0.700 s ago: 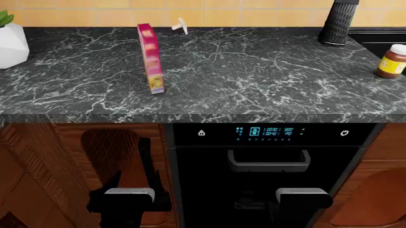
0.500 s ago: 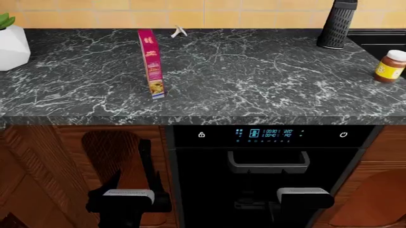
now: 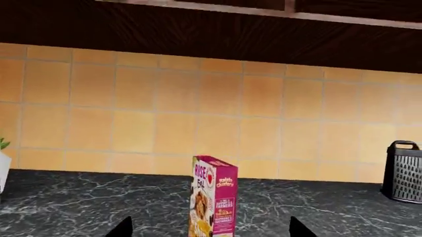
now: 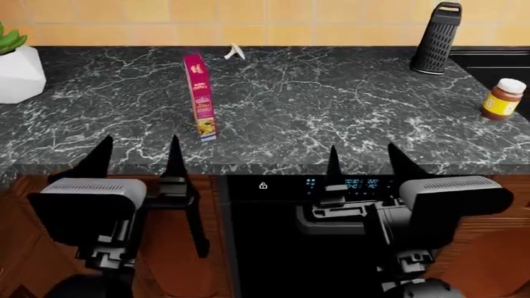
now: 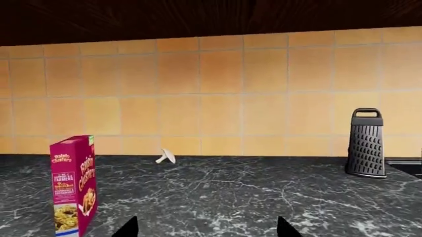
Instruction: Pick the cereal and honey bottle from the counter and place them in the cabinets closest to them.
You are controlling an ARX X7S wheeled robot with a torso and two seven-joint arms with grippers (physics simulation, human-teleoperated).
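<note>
The cereal (image 4: 200, 96) is a thin magenta-pink box standing upright on the black marble counter (image 4: 331, 105), left of its middle. My left gripper (image 4: 141, 143) is open at the counter's front edge, short of the box and slightly to its left. In the left wrist view the cereal (image 3: 214, 197) shows straight ahead, beyond the open left gripper (image 3: 209, 228). The honey bottle (image 4: 502, 99), amber with a white cap, stands at the far right. My right gripper (image 4: 362, 149) is open at the front edge, well to the left of the bottle, and holds nothing (image 5: 205, 228).
A black grater (image 4: 436, 38) stands at the back right by the tiled wall. A white planter (image 4: 18, 71) sits at the far left. A small white object (image 4: 235, 52) lies behind the cereal. An oven (image 4: 273, 236) sits under the counter. Dark wall cabinets (image 3: 264, 29) hang above.
Both arms have risen from low in front of the oven to the counter's front edge. The head view has shifted, so the counter sits lower in it.
</note>
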